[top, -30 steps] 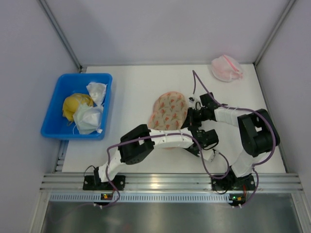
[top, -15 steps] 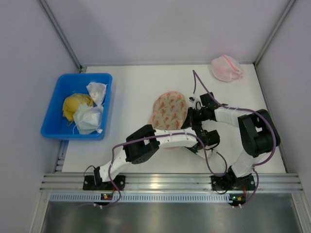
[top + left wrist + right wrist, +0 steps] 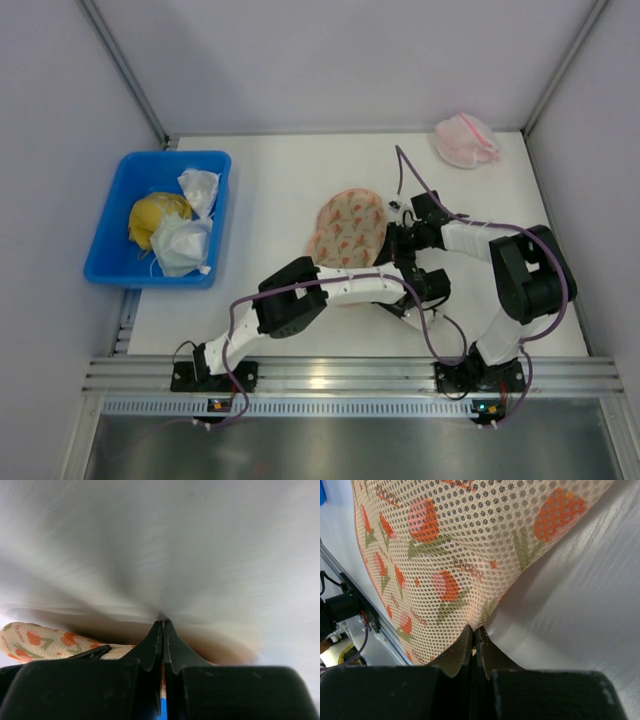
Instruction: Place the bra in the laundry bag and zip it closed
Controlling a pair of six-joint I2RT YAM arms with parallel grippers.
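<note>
The laundry bag [image 3: 345, 225], peach mesh with red-orange marks, lies at the table's middle. It fills the right wrist view [image 3: 445, 555], and one end shows low left in the left wrist view [image 3: 40, 640]. My right gripper [image 3: 392, 243] is shut on the bag's right edge, pinching a fold of mesh [image 3: 476, 628]. My left gripper [image 3: 428, 285] reaches across just below the bag's right end. It is shut [image 3: 163, 622] with its tips low over the bare table, and nothing shows between them. The bra is not in view.
A blue bin [image 3: 120, 215] at the left holds a yellow cloth lump [image 3: 155, 215] and white cloth bundles [image 3: 185, 245]. A pink-and-white mesh bundle [image 3: 467, 140] lies at the far right corner. Grey walls close in the table on three sides.
My left arm's elbow has swung a little to the right and the bag's outline has shifted slightly. My left gripper has closed; the right stays shut.
</note>
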